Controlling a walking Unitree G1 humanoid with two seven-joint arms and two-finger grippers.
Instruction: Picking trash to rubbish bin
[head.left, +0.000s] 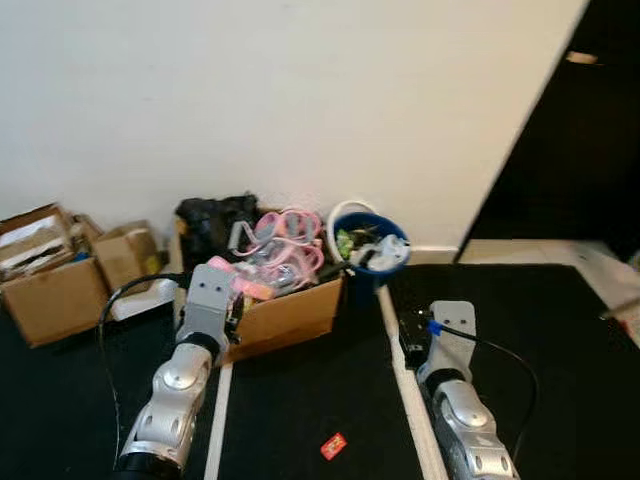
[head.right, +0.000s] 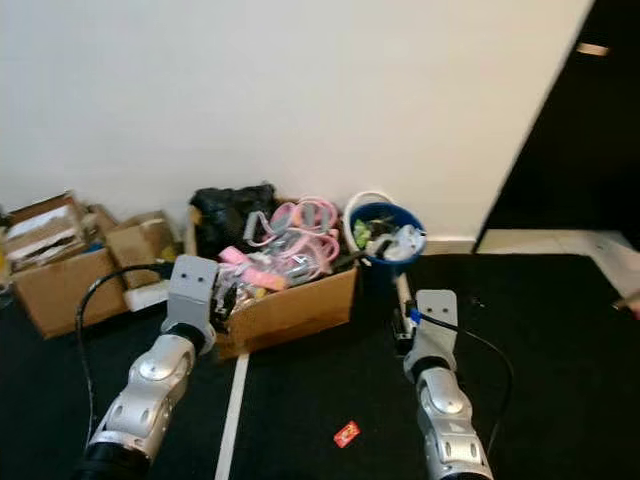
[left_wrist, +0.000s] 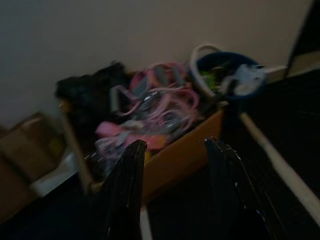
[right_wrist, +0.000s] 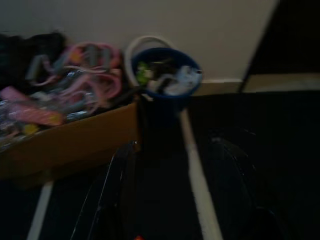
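Rubbish bin: a blue bin (head.left: 372, 250) full of trash stands on the floor against the wall, touching the right corner of the cardboard box (head.left: 285, 312).
Red scrap: a small red wrapper (head.left: 333, 446) lies on the black floor mat (head.left: 310, 400), between the two arms and well short of the bin.
Left claw: left claw (left_wrist: 172, 165) released, fingers spread, empty, held above the floor and pointing at the box.
Right claw: right claw (right_wrist: 175, 165) released, fingers apart, empty, pointing toward the bin.
Box contents: pink hangers (head.left: 285, 240) and a black bag (head.left: 215, 220).
Far left: smaller cardboard boxes (head.left: 60, 275) by the wall.
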